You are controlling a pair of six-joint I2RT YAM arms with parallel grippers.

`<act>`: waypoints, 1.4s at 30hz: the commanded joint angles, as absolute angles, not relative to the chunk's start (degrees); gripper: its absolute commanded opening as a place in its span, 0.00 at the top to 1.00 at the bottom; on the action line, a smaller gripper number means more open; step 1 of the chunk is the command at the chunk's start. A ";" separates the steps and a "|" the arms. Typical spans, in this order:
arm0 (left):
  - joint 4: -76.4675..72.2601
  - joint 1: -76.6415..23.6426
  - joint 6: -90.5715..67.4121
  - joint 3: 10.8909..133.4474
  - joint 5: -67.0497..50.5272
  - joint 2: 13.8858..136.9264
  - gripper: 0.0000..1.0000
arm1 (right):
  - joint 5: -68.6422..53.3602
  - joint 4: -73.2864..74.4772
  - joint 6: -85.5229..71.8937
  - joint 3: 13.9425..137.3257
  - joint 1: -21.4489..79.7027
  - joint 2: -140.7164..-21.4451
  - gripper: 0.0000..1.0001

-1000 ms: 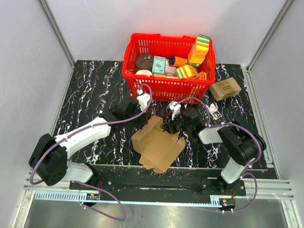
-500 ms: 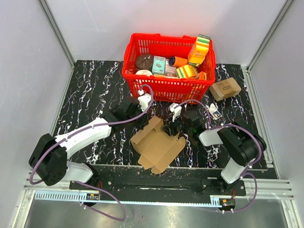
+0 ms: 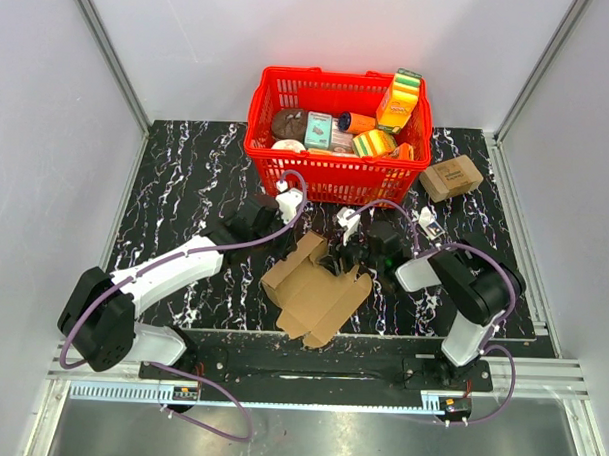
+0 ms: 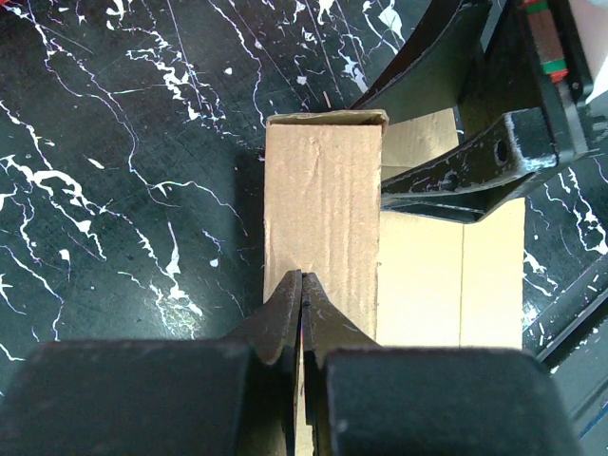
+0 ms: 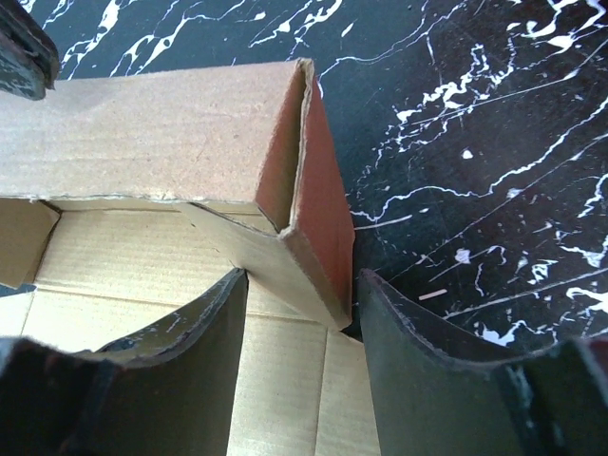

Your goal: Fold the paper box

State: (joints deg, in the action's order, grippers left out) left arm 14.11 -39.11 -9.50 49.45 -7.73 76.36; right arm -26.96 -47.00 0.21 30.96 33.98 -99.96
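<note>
The paper box (image 3: 315, 291) lies on the black marbled surface (image 3: 186, 184) in the lower middle of the top view, between the two arms and just below the red basket (image 3: 331, 174). It is only partly folded. The base lies flat and open, one long wall stands up, and a short wall meets it at a corner, but several flaps are spread out flat. The left fingers (image 4: 277, 318) are pressed together. A thin strip of cardboard shows between them, but it lies behind them and they hold nothing. The right fingers (image 5: 190, 380) are spread, one inside and one outside the standing corner, without clamping it. I judge that most of the folding is left to do.
</note>
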 commanded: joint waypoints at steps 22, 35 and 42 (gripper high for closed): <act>13.18 -39.29 -9.14 50.89 -7.73 77.43 1.00 | -31.73 -51.24 2.81 36.91 34.45 -104.24 0.55; 13.18 -39.37 -9.14 51.15 -8.26 77.70 1.00 | -28.74 -50.54 2.90 37.35 34.37 -104.59 0.67; 13.01 -39.46 -9.32 51.07 -8.70 77.96 1.00 | -26.63 -50.71 2.55 37.79 34.45 -104.77 0.71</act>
